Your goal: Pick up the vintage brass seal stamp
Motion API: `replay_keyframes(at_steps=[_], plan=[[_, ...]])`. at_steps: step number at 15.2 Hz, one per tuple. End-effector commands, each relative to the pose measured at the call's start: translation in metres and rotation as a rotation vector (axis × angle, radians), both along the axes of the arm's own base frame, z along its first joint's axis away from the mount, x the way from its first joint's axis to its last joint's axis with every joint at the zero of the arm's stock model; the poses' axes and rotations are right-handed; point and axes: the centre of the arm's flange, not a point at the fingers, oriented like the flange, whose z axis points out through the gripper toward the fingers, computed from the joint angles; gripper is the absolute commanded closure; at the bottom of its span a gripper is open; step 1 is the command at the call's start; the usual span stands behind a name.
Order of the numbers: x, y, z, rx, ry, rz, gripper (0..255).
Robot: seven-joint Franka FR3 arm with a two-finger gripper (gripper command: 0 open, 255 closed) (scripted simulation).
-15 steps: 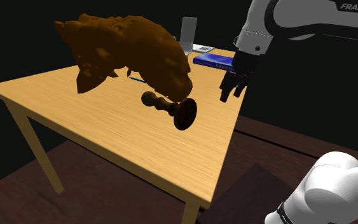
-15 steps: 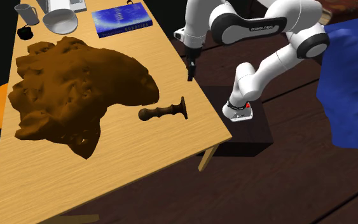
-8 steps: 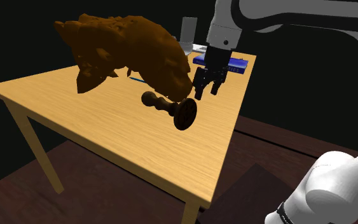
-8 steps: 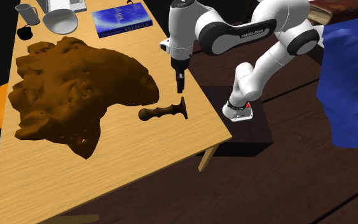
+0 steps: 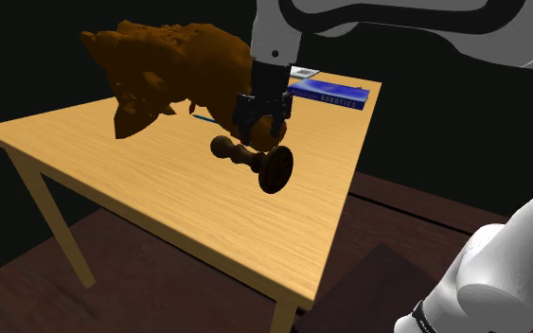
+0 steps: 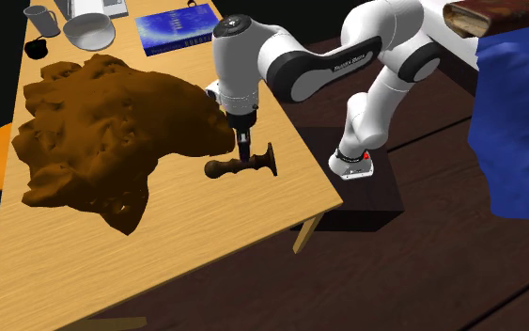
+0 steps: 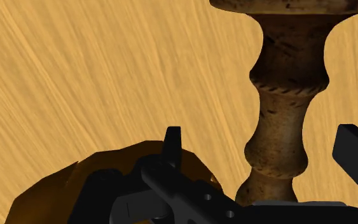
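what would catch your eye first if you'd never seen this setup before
The big lumpy brown mass sprawled over much of the wooden table grabs the eye first. Next comes the white arm's black gripper, which hangs open right over the dark stamp. The stamp lies on its side beside the mass, its turned handle between the fingers but not touched by them.

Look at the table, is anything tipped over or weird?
Yes. The dark seal stamp lies on its side on the wooden table instead of standing on its round base. A big lumpy brown shape sprawls beside it, hard to identify.
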Motion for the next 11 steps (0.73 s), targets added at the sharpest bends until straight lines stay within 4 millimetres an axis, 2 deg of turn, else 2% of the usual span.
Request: replay_keyframes(at_steps=[1,2,9,11], plan=[[0.014,0.023,-0.001,0.0,0.009,0.007,0],[0.019,0.032,0.0,0.0,0.012,0.01,0],[0.019,0.032,-0.037,0.0,0.012,0.01,0],[0.019,0.032,-0.04,0.0,0.012,0.01,0]])
